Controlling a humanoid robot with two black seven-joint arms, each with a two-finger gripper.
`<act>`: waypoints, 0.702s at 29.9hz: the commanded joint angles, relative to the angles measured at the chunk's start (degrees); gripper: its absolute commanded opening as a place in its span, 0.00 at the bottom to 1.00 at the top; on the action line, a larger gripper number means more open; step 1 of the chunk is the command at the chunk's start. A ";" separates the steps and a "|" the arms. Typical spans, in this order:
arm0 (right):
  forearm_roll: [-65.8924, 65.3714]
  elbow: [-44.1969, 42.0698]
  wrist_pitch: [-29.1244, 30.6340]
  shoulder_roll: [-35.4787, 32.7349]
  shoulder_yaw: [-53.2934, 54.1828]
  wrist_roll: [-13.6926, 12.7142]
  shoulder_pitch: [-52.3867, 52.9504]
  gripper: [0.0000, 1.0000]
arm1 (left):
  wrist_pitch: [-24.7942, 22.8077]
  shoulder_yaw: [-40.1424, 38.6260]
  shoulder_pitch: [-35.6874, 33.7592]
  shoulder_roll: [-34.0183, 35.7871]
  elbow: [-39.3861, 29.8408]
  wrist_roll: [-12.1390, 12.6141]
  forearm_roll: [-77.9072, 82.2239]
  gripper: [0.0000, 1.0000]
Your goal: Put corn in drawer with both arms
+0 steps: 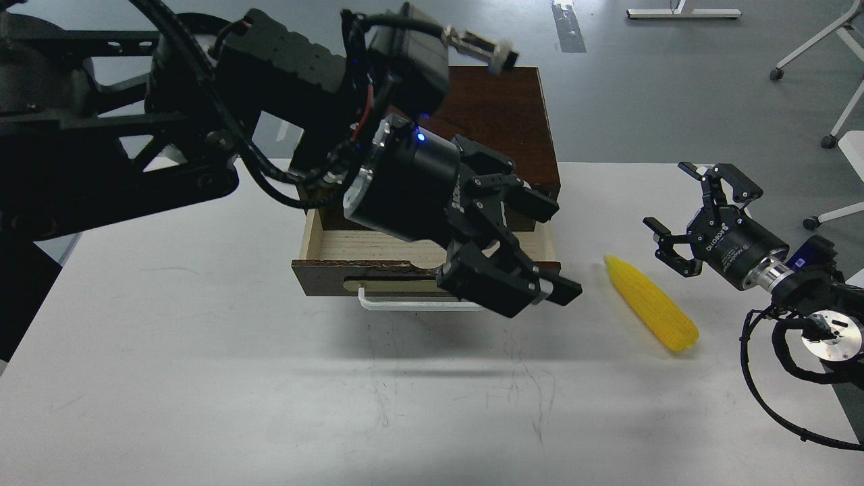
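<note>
From my head view, I looked down on a white table [202, 378] whose top was marked with faint scuffs and thin dark scratches, most of them toward the middle in front of me. Beyond its far edge lay a grey floor [641, 101] with a strip of dark tape, the foot of a white stand, and the wheeled legs of a white chair [827, 81] at the right. The drawer [324, 273] stood pulled out from its dark brown cabinet [499, 115], showing pale wood inside, a chipped front edge and a white bar handle [405, 304]. My left gripper [550, 246] hung over the drawer's right front corner with its fingers spread apart and nothing between them. The corn [651, 304] lay flat on the table to the right of the drawer, well apart from it, its pointed tip toward the far side. My right gripper [675, 209] was near the corn's tip, its fingers splayed wide and holding nothing, not touching the cob.
</note>
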 commanded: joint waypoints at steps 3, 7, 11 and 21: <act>0.00 0.00 0.00 0.01 -0.10 0.00 -0.02 1.00 | -0.01 -1.98 9.88 6.37 2.63 -0.03 -29.12 0.98; 0.00 0.00 0.00 0.01 -0.19 0.00 -0.02 1.00 | 2.67 -2.42 16.92 9.80 5.35 -0.03 -42.05 0.98; -0.09 0.00 0.00 0.01 -0.28 0.00 -0.02 1.00 | 3.56 -3.73 25.51 11.30 12.19 -0.03 -55.84 0.98; -11.85 0.71 0.00 -5.35 -0.10 0.00 0.86 1.00 | 4.26 -15.96 41.97 3.22 31.27 -0.03 -59.48 0.98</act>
